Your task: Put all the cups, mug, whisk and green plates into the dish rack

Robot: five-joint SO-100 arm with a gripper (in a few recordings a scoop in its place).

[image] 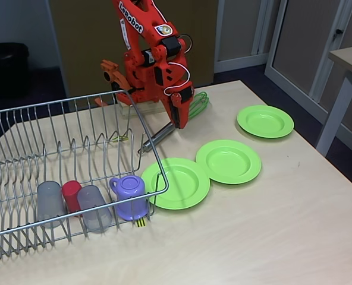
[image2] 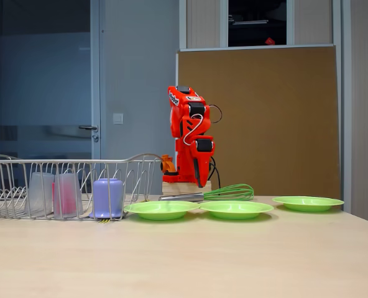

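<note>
Nearby, tool point(image: 181, 123) above whisk point(image: 182, 119), dish rack point(image: 141, 122) wall close beside, three green plates point(image: 229, 161) in front.

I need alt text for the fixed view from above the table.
An orange robot arm lowers its hand onto a green whisk. Three green plates lie on the table; cups and a purple mug sit in the dish rack.

Brown board point(image2: 258, 118), glass door point(image2: 47, 81)

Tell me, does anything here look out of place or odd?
Nothing looks spilled or broken. The cups and the mug stand in the rack. One plate has its edge slipped under the rack's corner. The whisk lies flat under the gripper.
</note>
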